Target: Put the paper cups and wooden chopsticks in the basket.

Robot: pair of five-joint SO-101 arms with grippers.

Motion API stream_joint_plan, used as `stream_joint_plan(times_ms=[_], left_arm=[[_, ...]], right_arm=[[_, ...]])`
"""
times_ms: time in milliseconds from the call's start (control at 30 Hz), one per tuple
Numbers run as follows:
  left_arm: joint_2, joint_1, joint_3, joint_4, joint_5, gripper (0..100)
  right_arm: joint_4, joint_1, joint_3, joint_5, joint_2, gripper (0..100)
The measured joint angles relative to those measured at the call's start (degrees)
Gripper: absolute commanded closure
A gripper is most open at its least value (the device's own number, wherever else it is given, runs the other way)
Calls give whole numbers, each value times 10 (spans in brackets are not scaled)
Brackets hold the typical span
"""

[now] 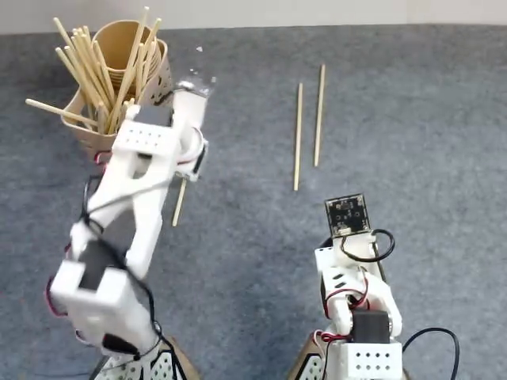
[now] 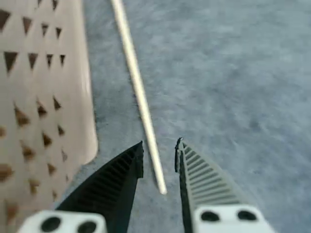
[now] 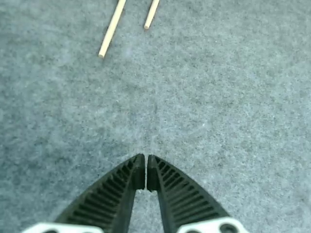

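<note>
The left tool (image 2: 160, 144) is hanging low over the grey tabletop (image 1: 428, 119) with its two black jaws standing apart, not clamped on anything. A single chopstick (image 2: 138, 92) is lying flat on the tabletop and running straight out ahead of this tool. Its near end is showing in the gap between the jaw tips, closer to one jaw than the other. Neither jaw is touching it. Just beside the left tool, to one side of that stick, the pale wall of the basket (image 2: 43, 97) is rising, pierced with small triangular holes. The stick is lying near the wall but apart from it.

In the high view the basket is sitting ahead and to the left of the left tool, toward the far edge of the tabletop. A brown paper cup (image 1: 119, 43) is standing upright inside it. A bundle of chopsticks (image 1: 89, 75) is leaning around the cup, fanning out above the rim at different angles.

The right tool (image 3: 146, 162) is pointing down at the tabletop with its jaws pressed together, tips meeting and nothing between them. Ahead of it and well apart from it, two loose sticks are lying side by side. The nearer chopstick (image 1: 298, 136) and the farther chopstick (image 1: 319, 115) are running almost parallel, not touching, both pointing away from the tool. Both are lying well apart from the basket and from the left tool.
</note>
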Motion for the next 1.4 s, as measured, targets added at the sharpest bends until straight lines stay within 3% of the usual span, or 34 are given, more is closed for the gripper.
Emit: stream_joint_plan(times_ms=[233,533,700,833,1067,1267,1400], left_arm=[[147,-9,-93,3,1,855],[234,-8,-155,4,1,862],[244,-8,-162,4,2,986],[247,-2,-167,8,2,996],[233,32,-264,113,-6,996],[129,122,-415,248,-11,996],[23,158,-477,265,-12,996]], right_arm=[[0,0,0,0,0,971],[0,0,0,0,0,971],[0,0,0,0,0,971],[0,0,0,0,0,971],[0,0,0,0,0,971],[0,0,0,0,0,971],[0,0,0,0,0,971]])
